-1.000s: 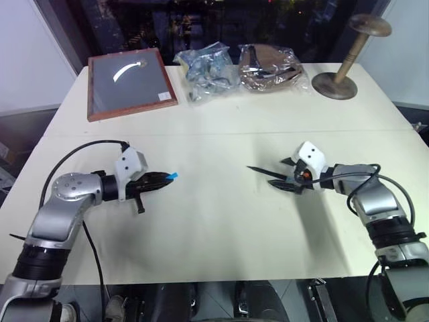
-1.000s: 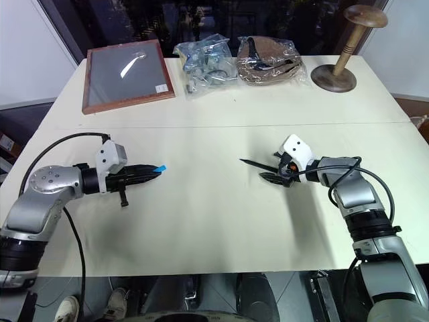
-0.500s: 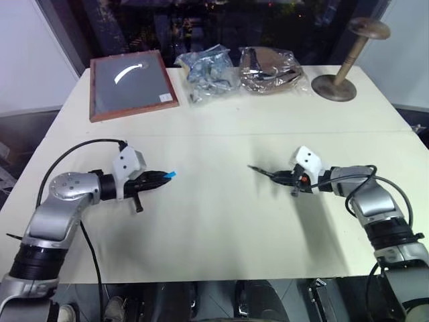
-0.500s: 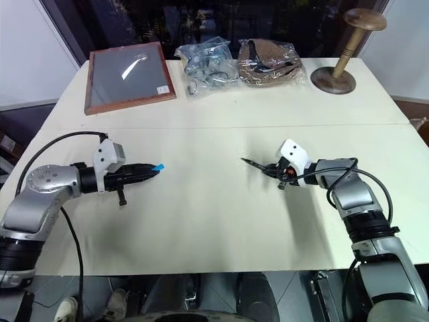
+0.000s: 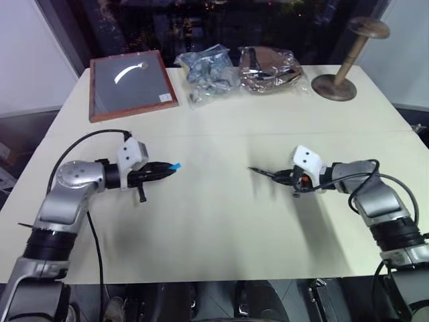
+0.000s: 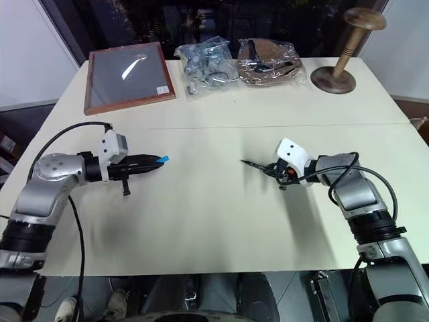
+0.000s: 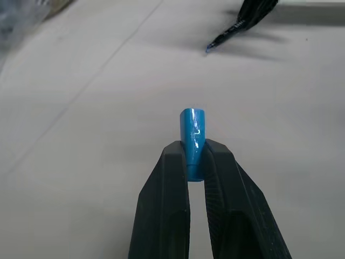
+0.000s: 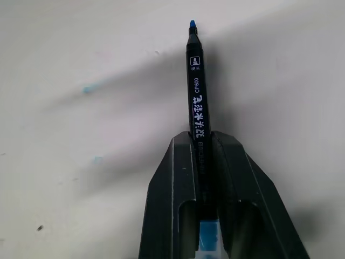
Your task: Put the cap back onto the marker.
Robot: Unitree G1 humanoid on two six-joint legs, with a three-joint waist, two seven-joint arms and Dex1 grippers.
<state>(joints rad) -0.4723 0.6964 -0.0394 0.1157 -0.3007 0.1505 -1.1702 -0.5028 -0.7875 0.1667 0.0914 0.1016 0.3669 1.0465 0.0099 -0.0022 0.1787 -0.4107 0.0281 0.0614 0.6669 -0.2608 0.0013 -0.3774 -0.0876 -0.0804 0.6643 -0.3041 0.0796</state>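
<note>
Left gripper: fingers clamped on the cap, which sticks out past the fingertips, clear of the surface. Right gripper: fingers closed on the marker, barrel running out beyond the tips, blue nib pointing toward the left side. Both parts picked up. Cap and nib well apart, a wide gap between them. Left to do: bring them together, line up, push cap on.

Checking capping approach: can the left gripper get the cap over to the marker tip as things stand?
Probably yes. The left gripper holds the cap, the right gripper holds the marker, tip aimed toward the cap. Only bare table lies between them.
</note>
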